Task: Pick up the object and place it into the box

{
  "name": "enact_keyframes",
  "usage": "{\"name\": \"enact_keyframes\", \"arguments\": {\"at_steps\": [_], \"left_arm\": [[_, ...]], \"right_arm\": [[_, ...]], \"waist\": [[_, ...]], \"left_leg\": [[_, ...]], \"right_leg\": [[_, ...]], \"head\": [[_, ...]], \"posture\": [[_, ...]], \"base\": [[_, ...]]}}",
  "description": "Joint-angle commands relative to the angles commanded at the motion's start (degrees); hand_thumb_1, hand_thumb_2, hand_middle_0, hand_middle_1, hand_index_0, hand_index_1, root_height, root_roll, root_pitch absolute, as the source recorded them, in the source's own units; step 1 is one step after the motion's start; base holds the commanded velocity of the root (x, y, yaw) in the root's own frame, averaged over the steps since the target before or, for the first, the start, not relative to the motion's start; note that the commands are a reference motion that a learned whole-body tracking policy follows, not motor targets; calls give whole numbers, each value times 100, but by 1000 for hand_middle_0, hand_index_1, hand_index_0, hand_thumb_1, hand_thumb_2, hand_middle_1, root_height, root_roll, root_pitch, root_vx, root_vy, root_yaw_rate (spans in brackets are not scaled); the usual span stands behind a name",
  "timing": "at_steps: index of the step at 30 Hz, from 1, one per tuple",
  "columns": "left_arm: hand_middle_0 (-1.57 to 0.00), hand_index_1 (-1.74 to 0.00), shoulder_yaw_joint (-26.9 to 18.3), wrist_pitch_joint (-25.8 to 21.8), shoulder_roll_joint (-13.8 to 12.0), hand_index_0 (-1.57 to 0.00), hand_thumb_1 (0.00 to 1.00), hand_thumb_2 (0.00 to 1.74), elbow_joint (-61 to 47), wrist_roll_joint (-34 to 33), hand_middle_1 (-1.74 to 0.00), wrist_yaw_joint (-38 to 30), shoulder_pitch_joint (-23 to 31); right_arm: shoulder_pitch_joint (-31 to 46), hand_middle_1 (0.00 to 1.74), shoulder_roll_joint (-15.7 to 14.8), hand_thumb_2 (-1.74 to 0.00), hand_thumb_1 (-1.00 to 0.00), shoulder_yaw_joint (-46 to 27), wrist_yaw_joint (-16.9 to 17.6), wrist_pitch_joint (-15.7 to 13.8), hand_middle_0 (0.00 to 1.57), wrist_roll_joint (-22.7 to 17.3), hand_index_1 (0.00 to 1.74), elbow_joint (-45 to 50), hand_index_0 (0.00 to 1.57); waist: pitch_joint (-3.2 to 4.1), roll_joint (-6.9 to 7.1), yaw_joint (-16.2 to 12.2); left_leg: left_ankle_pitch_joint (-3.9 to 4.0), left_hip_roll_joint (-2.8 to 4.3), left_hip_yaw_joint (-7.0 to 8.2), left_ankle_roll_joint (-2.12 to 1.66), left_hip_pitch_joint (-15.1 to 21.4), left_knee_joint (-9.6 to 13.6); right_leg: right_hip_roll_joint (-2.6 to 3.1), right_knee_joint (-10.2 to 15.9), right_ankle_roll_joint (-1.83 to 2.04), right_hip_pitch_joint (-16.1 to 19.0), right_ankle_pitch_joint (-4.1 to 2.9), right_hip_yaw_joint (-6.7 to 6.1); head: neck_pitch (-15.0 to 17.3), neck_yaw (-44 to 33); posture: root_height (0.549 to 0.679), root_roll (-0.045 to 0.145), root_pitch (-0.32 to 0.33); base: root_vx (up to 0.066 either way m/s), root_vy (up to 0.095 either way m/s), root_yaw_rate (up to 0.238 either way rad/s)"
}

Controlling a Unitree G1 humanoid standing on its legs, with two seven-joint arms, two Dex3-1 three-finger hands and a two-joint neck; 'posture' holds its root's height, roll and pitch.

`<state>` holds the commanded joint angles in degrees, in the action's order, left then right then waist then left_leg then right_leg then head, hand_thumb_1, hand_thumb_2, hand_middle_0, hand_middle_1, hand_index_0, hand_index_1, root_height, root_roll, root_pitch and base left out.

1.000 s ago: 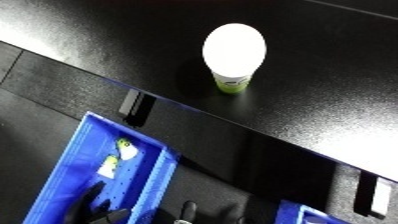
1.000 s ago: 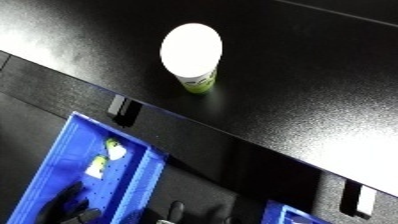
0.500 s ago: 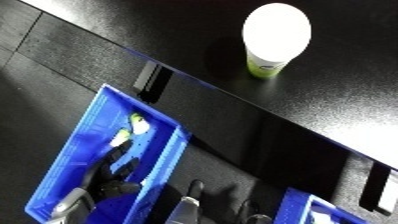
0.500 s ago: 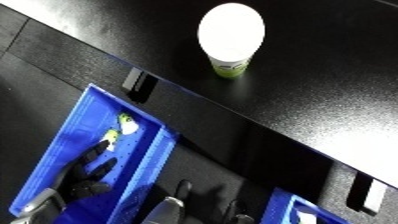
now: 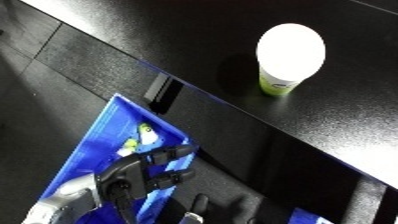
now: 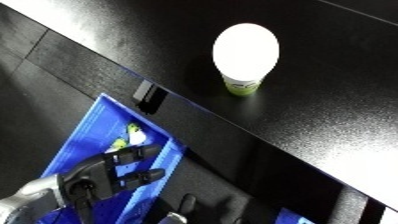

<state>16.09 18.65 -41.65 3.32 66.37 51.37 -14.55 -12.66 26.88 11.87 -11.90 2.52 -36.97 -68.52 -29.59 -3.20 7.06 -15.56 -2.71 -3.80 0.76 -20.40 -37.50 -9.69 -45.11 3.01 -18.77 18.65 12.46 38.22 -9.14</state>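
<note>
**Cup on black table, left hand over blue bin**

Cup [image 6: 243, 56] with a bright white lid and a green lower band, standing upright on the black table [image 6: 355, 110], well back from the table's near edge and well apart from the bin. Table surface matte black with pale glare patches; a dark floor lies below its edge. Blue bin [image 6: 87, 134] sits below the table edge at lower left, two small yellow-green and white items [image 6: 133, 135] inside. Left hand [image 6: 102, 175], black, on a silver forearm, hangs over the bin, fingers spread and relaxed, holding nothing. Right hand mostly out of frame.
</note>
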Motion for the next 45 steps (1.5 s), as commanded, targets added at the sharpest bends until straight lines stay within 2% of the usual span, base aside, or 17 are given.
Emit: {"name": "enact_keyframes", "arguments": {"at_steps": [3,8,13,18,20,24,26,29,35,45], "left_arm": [[0,0,-194,-73,146,0,0,0,-579,702,0,-194,-84],[0,0,-663,-694,684,0,0,0,-1035,1627,0,-927,-258],[0,0,-1079,-1242,1217,0,0,0,-1171,1520,0,-1529,-507],[0,0,-1372,-1678,1496,0,0,0,-1297,1355,0,-1972,-719],[0,0,-1474,-2014,1502,0,0,0,-1346,969,0,-2371,-790],[0,0,-1622,-2572,1299,0,0,0,-1336,-696,0,-3645,-894],[0,0,-1706,-2574,1195,0,0,0,-1285,-1365,0,-4129,-930],[0,0,-1736,-2416,1094,0,0,0,-1255,-1949,0,-4544,-1011],[0,0,-1452,-2215,1059,0,0,0,-1159,-2595,0,-5071,-1318],[0,0,-655,-1973,1063,0,0,0,-417,-2874,0,-5669,-2109]], "right_arm": [[62,0,-85,0,0,-8,-20,-52,0,-88,0,-45,0],[141,0,-286,0,0,-26,-49,-141,0,-136,0,-125,0],[156,0,-463,0,0,-80,-99,-181,0,-113,0,-184,0],[176,0,-548,0,0,-95,-141,-192,0,-48,0,-185,0],[204,0,-562,0,0,-91,-162,-186,0,7,0,-159,0],[265,0,-574,0,0,-91,-169,-158,0,58,0,-108,0],[290,0,-569,0,0,-97,-189,-162,0,53,0,-115,0],[288,0,-562,0,0,-83,-228,-177,0,11,0,-123,0],[168,0,-535,0,0,10,-304,-184,0,-92,0,-140,0],[-33,0,-449,0,0,204,-306,-69,0,-102,0,-163,0]], "waist": [[19,40,54],[45,131,135],[52,238,166],[71,312,133],[72,331,99],[66,323,51],[65,305,37],[51,285,8],[32,290,-104],[0,329,-383]], "left_leg": [[-13,-29,-40,-4,6,9],[1,-68,-98,-16,20,66],[38,-73,-140,-30,41,147],[55,-38,-138,-54,74,201],[66,-12,-127,-67,100,228],[90,12,-105,-72,124,251],[95,10,-96,-66,115,248],[92,4,-79,-61,80,223],[87,41,-22,-55,32,176],[84,161,160,-40,-26,97]], "right_leg": [[-12,-8,-7,8,7,30],[-21,-29,-22,-10,19,69],[-3,-22,-37,-25,18,92],[29,3,-57,-13,27,87],[45,9,-67,0,36,74],[46,-25,-70,0,55,54],[44,-49,-72,-14,66,47],[49,-76,-72,-47,72,32],[80,-105,-58,-119,57,-21],[172,-161,-43,-281,11,-208]], "head": [[-20,153],[-20,298],[-25,363],[28,280],[15,242],[-22,283],[-63,300],[-154,319],[-243,244],[-454,-40]], "posture": [[639,31,-54],[638,30,-51],[638,29,-48],[639,28,-45],[639,27,-45],[638,27,-47],[638,27,-47],[637,28,-46],[637,26,-43],[637,20,-40]], "base": [[42,-51,83],[38,-54,47],[24,-53,6],[27,-27,-81],[33,-3,-135],[24,10,-65],[10,11,-12],[-1,4,-27],[3,0,-81],[13,20,-117]]}}
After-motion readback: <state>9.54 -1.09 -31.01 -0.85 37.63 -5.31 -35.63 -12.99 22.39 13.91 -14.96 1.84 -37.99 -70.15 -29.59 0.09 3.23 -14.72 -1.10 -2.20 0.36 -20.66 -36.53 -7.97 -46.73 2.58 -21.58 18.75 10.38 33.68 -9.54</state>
